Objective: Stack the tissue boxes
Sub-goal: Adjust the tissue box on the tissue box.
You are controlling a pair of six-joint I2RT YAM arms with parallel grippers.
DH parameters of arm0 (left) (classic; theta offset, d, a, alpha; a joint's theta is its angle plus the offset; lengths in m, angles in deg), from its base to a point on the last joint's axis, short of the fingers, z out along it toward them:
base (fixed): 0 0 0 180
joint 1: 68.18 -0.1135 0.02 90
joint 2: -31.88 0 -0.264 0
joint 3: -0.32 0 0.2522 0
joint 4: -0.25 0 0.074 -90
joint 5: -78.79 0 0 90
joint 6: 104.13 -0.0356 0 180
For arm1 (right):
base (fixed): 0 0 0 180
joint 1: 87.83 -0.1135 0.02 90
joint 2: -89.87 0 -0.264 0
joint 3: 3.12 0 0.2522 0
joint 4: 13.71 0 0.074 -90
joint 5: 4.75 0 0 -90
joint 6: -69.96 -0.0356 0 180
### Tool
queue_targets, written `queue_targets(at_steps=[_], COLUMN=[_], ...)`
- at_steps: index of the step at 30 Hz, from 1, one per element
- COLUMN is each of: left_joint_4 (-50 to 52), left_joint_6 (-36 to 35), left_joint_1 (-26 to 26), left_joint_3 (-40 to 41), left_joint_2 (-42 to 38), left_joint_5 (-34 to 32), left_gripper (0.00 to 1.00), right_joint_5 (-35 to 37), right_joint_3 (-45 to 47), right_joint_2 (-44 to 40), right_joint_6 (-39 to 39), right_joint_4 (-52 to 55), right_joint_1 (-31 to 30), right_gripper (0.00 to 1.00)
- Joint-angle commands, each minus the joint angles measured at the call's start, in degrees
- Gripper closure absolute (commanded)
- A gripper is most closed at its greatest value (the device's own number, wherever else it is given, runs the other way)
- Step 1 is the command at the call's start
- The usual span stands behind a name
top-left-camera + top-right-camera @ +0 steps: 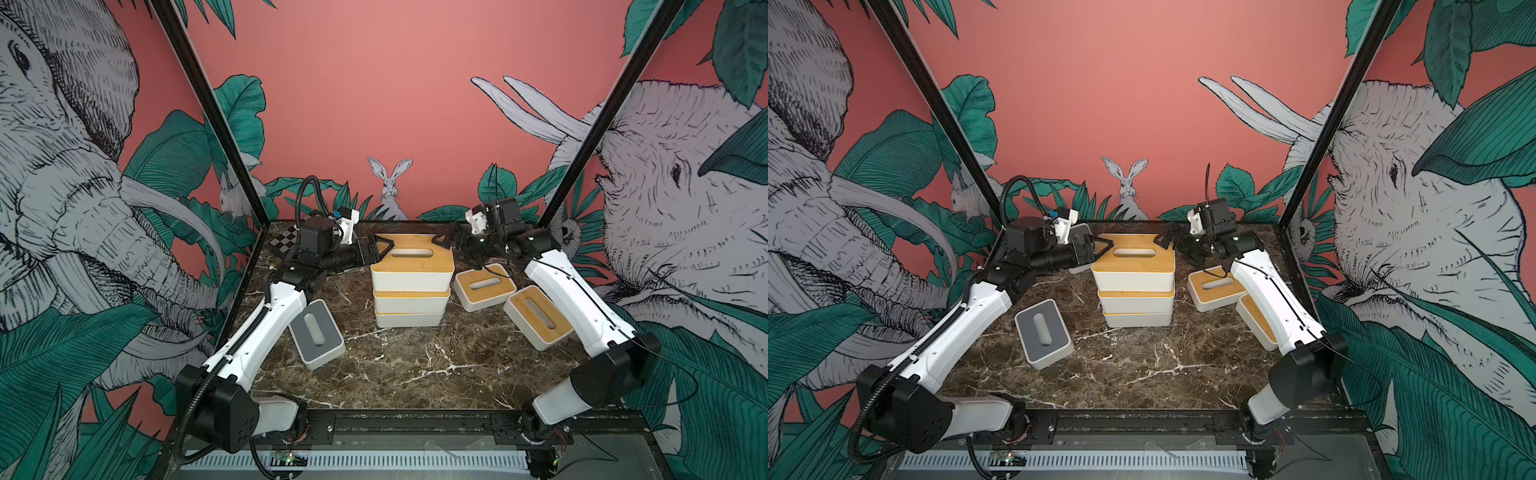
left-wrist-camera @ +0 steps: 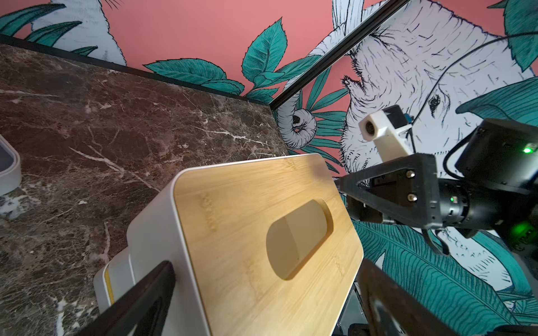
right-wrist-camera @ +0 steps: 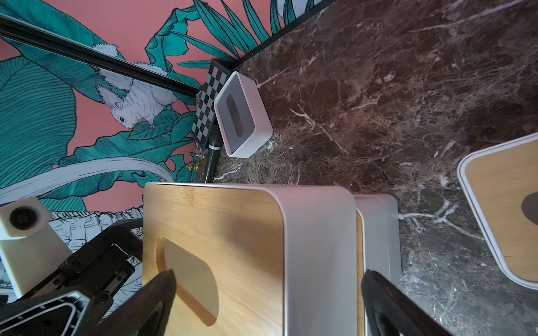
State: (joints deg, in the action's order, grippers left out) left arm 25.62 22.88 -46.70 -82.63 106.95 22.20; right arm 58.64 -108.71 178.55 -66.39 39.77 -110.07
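**A:** Boxes first: where are they?

**B:** Nearest, a grey box (image 1: 316, 333) lies askew on the table (image 1: 415, 374) beside the left arm. To the right, a bamboo box (image 1: 538, 316) sits just beside a second bamboo box (image 1: 484, 286). Whether they touch I can't tell.

**A:** And the stack?

**B:** The stack (image 1: 411, 303) stands mid-table, three high. A yellow lid edge shows at the bottom, with bamboo lids above. It's central, I'd judge, so that either arm reaches it.

**A:** Who has the top box (image 1: 411, 253)?

**B:** Nobody. The left gripper (image 2: 267, 266) is spread fully wide astride one end, a finger on each side. The right gripper (image 3: 267, 273) is just as wide at the other end, one finger above the lid and one past the wall. Neither clamps, so the box rests on its own weight.

**A:** Why both ends?

**B:** It's broad. One arm per end keeps it level, I'd say.

**A:** Farther back?

**B:** A far grey box (image 3: 243, 115) sits in the corner just beside the checkerboard (image 3: 208, 104). Four are left to stack.
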Motion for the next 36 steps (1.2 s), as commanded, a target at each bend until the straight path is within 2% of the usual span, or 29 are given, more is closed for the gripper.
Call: queue_targets(at_steps=[1,36], left_joint_4=[-0.89,-4.65], left_joint_6=[1.23,5.67], left_joint_1=[0.65,2.61], left_joint_3=[-0.15,4.42], left_joint_2=[-1.83,-4.67], left_joint_5=[0.61,-0.71], left_gripper=[0.01,0.01], right_joint_5=[-1.05,-0.62], right_joint_3=[0.16,3.33], right_joint_2=[-2.92,-4.74], right_joint_6=[-1.11,-3.75], right_joint_4=[-3.50,-4.86], right_joint_1=[-0.47,-2.83], right_gripper=[0.01,0.01])
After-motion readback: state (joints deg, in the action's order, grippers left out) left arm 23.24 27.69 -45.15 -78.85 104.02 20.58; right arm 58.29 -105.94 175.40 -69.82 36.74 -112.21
